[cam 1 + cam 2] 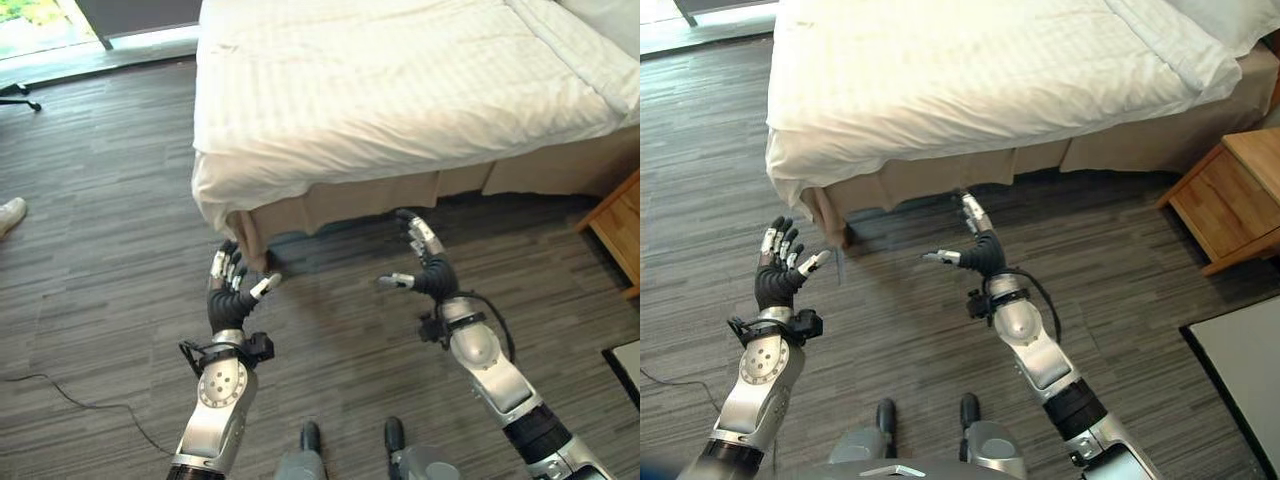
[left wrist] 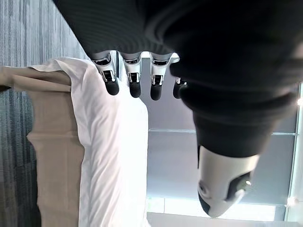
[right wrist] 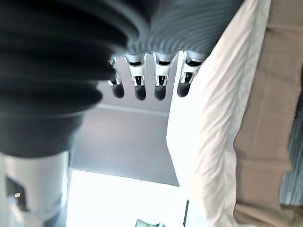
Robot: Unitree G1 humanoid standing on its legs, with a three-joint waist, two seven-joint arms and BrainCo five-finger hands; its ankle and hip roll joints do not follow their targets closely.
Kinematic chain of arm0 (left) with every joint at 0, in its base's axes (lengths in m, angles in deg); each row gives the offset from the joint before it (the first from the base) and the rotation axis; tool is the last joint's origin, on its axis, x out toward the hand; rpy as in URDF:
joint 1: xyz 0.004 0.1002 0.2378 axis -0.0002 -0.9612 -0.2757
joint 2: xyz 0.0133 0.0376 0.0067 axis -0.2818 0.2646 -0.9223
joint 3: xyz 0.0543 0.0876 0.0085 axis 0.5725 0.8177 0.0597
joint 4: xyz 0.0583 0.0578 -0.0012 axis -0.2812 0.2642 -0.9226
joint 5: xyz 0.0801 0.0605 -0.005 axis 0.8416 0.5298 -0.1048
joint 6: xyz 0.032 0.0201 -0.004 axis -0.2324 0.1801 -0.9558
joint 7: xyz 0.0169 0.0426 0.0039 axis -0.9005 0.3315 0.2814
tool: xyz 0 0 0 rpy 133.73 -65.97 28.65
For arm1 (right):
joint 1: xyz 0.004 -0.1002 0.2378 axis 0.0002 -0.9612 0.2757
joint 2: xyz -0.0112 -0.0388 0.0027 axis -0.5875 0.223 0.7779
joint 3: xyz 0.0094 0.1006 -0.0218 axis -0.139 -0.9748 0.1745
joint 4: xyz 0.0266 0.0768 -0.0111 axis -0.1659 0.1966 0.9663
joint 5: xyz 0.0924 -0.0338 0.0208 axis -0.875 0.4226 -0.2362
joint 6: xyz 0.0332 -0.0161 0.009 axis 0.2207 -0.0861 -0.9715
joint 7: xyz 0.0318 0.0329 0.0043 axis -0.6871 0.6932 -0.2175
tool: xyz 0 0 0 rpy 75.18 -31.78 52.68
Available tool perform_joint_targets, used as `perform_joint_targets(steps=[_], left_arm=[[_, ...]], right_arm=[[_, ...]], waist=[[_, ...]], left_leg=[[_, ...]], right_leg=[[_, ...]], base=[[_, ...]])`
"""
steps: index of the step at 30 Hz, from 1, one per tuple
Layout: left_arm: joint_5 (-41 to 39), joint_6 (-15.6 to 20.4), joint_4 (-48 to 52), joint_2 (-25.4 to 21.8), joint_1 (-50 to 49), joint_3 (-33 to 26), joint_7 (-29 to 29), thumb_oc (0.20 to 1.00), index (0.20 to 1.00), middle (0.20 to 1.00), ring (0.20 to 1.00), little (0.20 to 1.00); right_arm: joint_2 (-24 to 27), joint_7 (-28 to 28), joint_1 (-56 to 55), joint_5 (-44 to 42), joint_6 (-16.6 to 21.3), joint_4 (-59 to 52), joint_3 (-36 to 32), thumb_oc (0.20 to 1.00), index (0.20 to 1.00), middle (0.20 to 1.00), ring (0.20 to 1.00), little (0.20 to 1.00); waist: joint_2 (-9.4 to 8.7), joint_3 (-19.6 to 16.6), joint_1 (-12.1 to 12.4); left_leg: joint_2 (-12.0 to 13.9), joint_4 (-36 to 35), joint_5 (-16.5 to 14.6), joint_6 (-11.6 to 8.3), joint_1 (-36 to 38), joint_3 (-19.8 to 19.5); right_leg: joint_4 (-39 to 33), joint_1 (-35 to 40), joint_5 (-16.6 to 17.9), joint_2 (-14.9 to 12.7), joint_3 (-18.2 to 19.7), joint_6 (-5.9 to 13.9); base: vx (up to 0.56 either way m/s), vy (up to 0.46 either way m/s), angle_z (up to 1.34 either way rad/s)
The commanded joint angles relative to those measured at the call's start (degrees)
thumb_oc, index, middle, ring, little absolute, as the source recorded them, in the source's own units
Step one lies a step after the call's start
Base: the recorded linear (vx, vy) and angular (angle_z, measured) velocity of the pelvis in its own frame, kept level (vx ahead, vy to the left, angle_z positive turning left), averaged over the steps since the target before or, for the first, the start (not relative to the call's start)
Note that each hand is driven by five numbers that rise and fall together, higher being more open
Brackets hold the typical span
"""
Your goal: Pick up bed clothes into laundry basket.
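White bed clothes cover a bed with a beige skirt ahead of me; the sheet's edge also hangs in the left wrist view and its edge in the right wrist view. My left hand is raised over the floor near the bed's front corner, open, holding nothing. My right hand is raised just short of the bed's side, open and empty too. Both hands are apart from the bed.
A wooden nightstand stands to the right of the bed. A flat white-and-black object lies on the floor at the right. A person's shoe is at the left edge, and a chair base at the far left.
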Motion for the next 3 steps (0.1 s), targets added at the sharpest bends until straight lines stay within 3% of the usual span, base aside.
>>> perform_joint_targets(steps=[1,3], left_arm=[[2.3,2.5,3.3,-1.7,-0.8,-2.2,1.5,1.000,1.000,1.000,1.000,1.000],[2.6,2.1,2.4,-1.4,-1.5,-2.4,1.3,1.000,1.000,1.000,1.000,1.000]], right_arm=[[-2.7,-2.3,-1.9,-4.1,2.9,-1.0,1.4,1.000,1.000,1.000,1.000,1.000],[-3.2,-2.5,-2.0,-4.2,2.7,-0.5,2.0,1.000,1.000,1.000,1.000,1.000]], waist=[[-4.60,-4.3,0.8],[-4.89,-4.4,1.4]], left_leg=[[-2.1,0.8,-6.6,1.81,-1.6,-0.5],[-2.2,0.4,-6.5,1.85,-1.4,-1.0]], right_leg=[[-2.9,0.3,-3.1,-5.0,3.2,2.25],[-2.8,0.5,-3.2,-5.2,2.9,2.29]], base=[[0.04,0.043,0.08],[0.02,0.030,-0.06]])
